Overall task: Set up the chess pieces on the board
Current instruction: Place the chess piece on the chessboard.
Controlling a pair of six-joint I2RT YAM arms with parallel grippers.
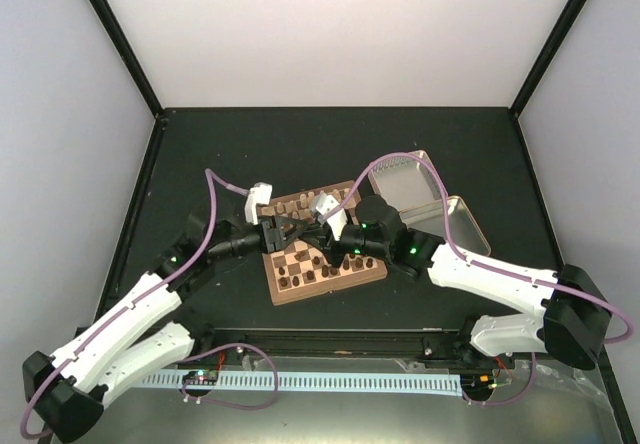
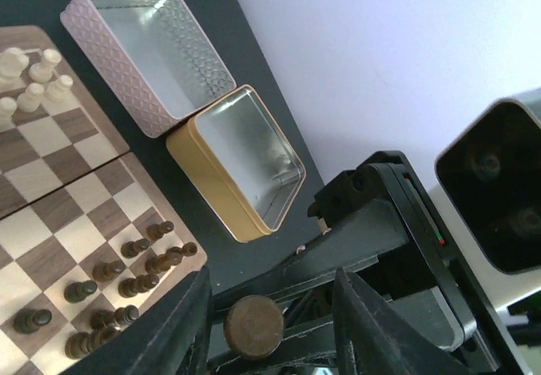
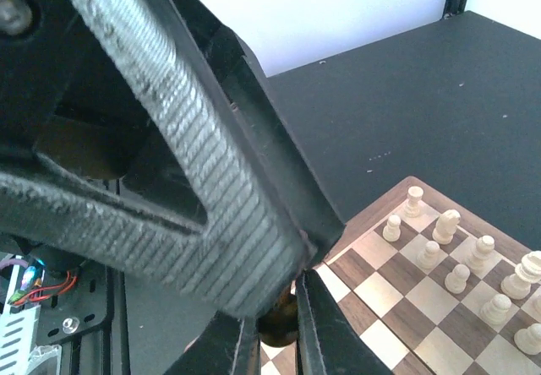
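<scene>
Hovering over the board (image 1: 322, 292), our two grippers sit nose to nose. The right gripper (image 3: 277, 314) is pinched narrow on a dark piece (image 3: 277, 328). The left gripper (image 2: 272, 301) stands wide, its fingers (image 2: 186, 328) either side of a round brown disc (image 2: 254, 326) that we take to be that piece's base, with a gap on both sides. We read this as a mid-air handover not yet made.

The piece is tiny and our hold on it looks shallow. If the left closes off-centre, it could lever the piece out of the right's pinch. If the right lets go before the left has bitten, the piece drops. Either way it could land among the dark pieces (image 2: 118, 282) crowded at one corner and topple several. The grippers are also so close that a small misjudged move could knock finger against finger.

The top view shows both arms over the middle of the board, but the held piece is hidden there. Only the left wrist view gives us the disc and the gaps beside it; it also shows the cream pieces (image 2: 30, 75) at the opposite end, and the pink tin (image 2: 106, 75) and gold tin (image 2: 207, 189) just beside the board. Only the right wrist view shows the narrow pinch, though the left's ribbed finger blocks much of it.
</scene>
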